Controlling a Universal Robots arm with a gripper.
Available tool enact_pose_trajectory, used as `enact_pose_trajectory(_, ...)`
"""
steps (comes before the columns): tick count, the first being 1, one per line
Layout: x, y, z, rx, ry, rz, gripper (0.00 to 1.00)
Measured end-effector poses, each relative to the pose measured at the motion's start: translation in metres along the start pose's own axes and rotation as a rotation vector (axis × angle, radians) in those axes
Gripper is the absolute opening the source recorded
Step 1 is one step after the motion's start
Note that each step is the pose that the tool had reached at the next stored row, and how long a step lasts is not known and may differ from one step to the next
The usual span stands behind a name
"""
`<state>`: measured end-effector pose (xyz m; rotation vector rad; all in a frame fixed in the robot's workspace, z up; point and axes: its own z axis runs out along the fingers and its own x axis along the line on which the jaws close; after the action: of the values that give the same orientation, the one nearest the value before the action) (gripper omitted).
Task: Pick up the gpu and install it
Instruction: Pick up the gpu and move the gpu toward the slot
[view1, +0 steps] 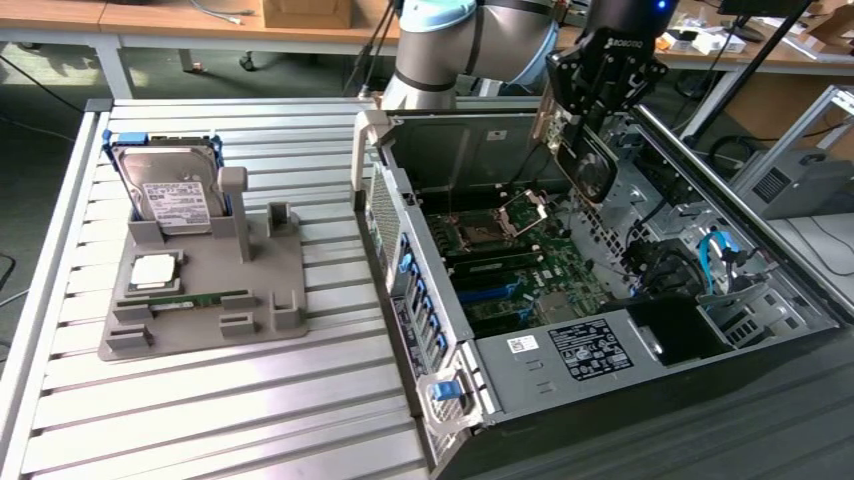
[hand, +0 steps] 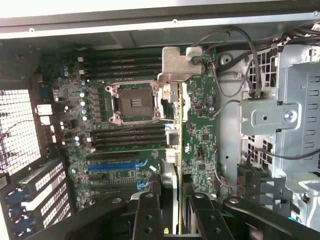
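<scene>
Currently the end effector (view1: 577, 118) is partly closed, pinching the gpu (view1: 593, 168) by its upper edge. The card hangs edge-down over the motherboard (view1: 518, 278) inside the open computer case (view1: 534, 372). Likely light, stiff and fragile: thin rigid circuit card, dark face, round fan, bent sheet-metal bracket (hand: 177, 62) at one end. Best gripped on the board edges, clear of the fan.

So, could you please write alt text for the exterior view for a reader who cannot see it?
The gripper holds the gpu on edge above the motherboard inside an open computer case. At the exterior view's left, a grey holder carries a hard drive and a memory stick.
</scene>
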<state>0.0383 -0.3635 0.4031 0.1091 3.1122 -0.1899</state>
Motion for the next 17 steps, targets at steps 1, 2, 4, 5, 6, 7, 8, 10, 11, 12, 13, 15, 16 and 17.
enact_pose_trajectory(1,0.0000,0.0000,0.0002,0.0000,0.0000,0.000,0.27)
enact_pose_trajectory(2,-0.0001,0.0001,0.0006,0.0000,0.0000,0.000,0.27)
enact_pose_trajectory(4,-0.0003,0.0002,0.0011,0.0001,0.0000,0.000,0.27)
enact_pose_trajectory(5,-0.0003,0.0002,0.0012,0.0001,0.0000,0.000,0.27)
enact_pose_trajectory(6,-0.0003,0.0002,0.0013,0.0001,0.0000,0.000,0.27)
enact_pose_trajectory(7,-0.0004,0.0002,0.0016,0.0001,0.0000,0.000,0.27)
enact_pose_trajectory(8,-0.0005,0.0003,0.0019,0.0000,0.0000,0.000,0.27)
enact_pose_trajectory(10,-0.0006,0.0003,0.0024,0.0001,0.0000,0.000,0.27)
enact_pose_trajectory(11,-0.0007,0.0004,0.0026,0.0000,0.0000,0.000,0.27)
enact_pose_trajectory(12,-0.0007,0.0004,0.0029,0.0000,0.0000,0.000,0.27)
enact_pose_trajectory(13,-0.0007,0.0004,0.0030,0.0000,0.0000,0.000,0.27)
enact_pose_trajectory(15,-0.0010,0.0006,0.0043,0.0000,0.0000,0.000,0.27)
enact_pose_trajectory(16,-0.0010,0.0006,0.0044,0.0001,0.0000,0.000,0.27)
enact_pose_trajectory(17,-0.0010,0.0006,0.0045,0.0000,0.0000,0.000,0.27)
